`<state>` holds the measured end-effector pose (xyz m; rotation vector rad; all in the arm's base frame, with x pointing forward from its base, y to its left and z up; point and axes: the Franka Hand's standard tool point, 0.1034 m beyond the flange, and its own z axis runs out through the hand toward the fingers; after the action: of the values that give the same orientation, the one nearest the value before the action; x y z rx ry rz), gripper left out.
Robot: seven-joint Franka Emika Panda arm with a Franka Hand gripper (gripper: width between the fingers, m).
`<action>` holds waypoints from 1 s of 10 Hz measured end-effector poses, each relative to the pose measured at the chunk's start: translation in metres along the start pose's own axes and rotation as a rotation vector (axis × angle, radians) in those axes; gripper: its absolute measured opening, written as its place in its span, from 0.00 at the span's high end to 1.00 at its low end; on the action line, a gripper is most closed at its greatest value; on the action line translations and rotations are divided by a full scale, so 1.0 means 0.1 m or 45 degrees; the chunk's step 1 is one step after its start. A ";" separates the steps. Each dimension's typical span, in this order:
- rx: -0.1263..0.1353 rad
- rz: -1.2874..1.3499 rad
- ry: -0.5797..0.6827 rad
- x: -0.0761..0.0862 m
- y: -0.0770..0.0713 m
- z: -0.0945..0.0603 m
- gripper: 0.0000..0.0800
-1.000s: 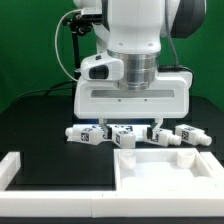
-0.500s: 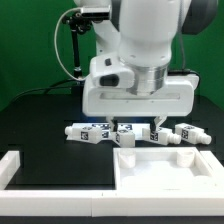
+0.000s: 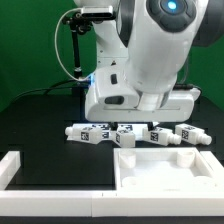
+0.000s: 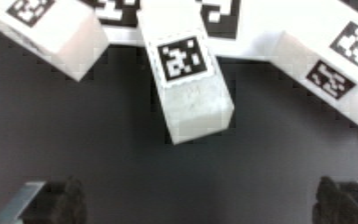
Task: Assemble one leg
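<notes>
Four legs [image 3: 125,132] lay in a row just beyond the white panel's [image 3: 150,172] far edge | one leg [image 4: 190,85] of that row showed in part in the wrist view | gripper [image 4: 197,195] fingers [image 4: 48,195] stood wide apart (nothing held)

Smooth matt white plastic leg [image 4: 195,100]; matt black table [image 4: 87,135] surface.

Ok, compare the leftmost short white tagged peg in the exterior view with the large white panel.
The short chunky white leg is small; the large flat white panel is far wider. The leg bears black-and-white square tags; the panel shows none. Both are white and lie on the black table.
</notes>
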<state>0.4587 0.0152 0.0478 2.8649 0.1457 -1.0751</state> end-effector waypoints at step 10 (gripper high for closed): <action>0.002 0.020 -0.271 -0.13 0.02 0.57 0.19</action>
<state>0.4126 0.0065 0.0137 2.7241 0.1088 -1.3666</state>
